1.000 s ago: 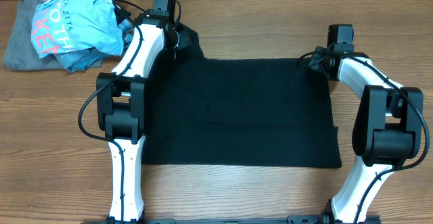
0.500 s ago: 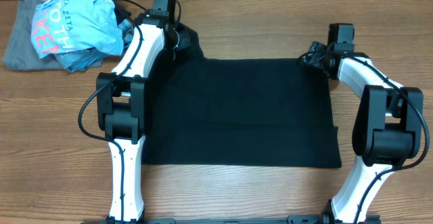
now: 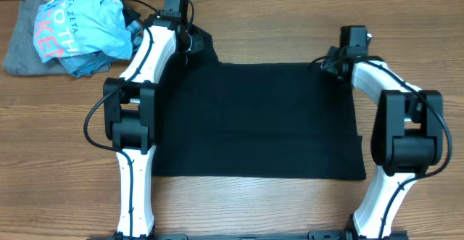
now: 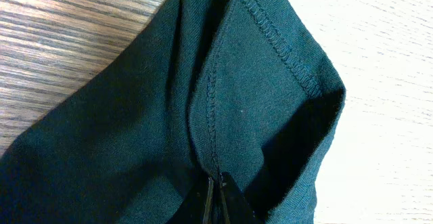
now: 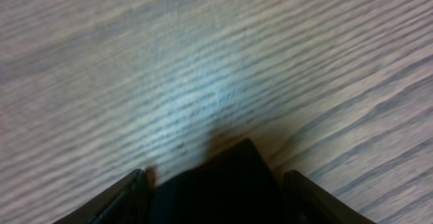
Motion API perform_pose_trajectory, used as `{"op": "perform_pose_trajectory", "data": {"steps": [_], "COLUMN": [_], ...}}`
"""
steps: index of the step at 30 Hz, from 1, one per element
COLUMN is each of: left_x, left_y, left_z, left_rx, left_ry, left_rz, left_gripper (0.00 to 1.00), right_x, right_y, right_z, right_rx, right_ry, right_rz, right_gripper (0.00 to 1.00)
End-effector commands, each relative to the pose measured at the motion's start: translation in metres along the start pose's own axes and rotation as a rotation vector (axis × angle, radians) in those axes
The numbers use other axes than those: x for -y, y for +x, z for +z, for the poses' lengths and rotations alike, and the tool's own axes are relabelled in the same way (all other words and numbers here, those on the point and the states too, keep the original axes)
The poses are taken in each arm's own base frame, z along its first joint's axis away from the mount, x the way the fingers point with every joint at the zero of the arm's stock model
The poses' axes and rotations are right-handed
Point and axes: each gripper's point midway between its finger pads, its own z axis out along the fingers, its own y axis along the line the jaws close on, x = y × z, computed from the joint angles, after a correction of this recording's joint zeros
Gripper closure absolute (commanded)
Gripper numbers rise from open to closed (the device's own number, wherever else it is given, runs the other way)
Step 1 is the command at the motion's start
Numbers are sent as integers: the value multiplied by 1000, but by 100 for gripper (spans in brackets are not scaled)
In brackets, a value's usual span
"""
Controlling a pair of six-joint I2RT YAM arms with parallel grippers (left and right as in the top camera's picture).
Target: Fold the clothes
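Fold at the grasping stage: the black T-shirt (image 3: 261,120) lies spread flat on the bench (image 3: 275,22), its far corners at the two arms. The left end effector (image 4: 214,195) is clamped on a sleeve seam. The right end effector (image 5: 216,183) stands open astride the other corner and likely must close before both lift.

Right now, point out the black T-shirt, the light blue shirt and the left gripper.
black T-shirt (image 3: 261,120), overhead, spread body.
light blue shirt (image 3: 83,24), overhead, crumpled top.
left gripper (image 4: 214,187), left wrist, shut fingertips on seam.
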Motion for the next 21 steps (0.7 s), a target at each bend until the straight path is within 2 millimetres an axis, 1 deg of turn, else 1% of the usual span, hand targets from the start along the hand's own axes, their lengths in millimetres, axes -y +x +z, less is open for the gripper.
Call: {"op": "perform_pose_trajectory", "data": {"steps": [1, 3, 4, 6, 7, 11, 12, 14, 15, 17, 21], "left_x": [4, 4, 4, 4, 4, 5, 5, 6, 7, 9, 12], "left_y": [-3, -3, -3, -3, -3, -6, -7, -10, -13, -16, -28], "left_z": [2, 2, 2, 2, 2, 1, 1, -3, -7, -16, -46], "left_rx": [9, 9, 9, 10, 11, 22, 27, 34, 40, 46, 79], "left_ry": [-1, -1, -1, 0, 0, 4, 7, 11, 13, 14, 25], "left_rz": [30, 30, 30, 30, 30, 31, 31, 31, 30, 29, 24], "left_gripper": [93, 93, 94, 94, 94, 95, 96, 96, 96, 96, 96], "right_x": [6, 6, 6, 6, 6, 6, 7, 10, 12, 16, 22], "right_y": [-2, -2, -2, -3, -3, -3, -2, -2, -1, -1, -2], "right_z": [8, 9, 9, 9, 9, 9, 9, 9, 8, 8, 7], "right_rx": [14, 14, 15, 16, 17, 16, 14, 14, 13, 9, -2], "right_ry": [55, 55, 55, 55, 55, 56, 60, 77, 89, 108, 118], "right_rz": [-2, -1, -1, 0, 0, 0, 0, -2, -3, -3, 3], "right_gripper": [34, 39, 47, 55, 62, 77, 82, 90, 93, 95, 96]}}
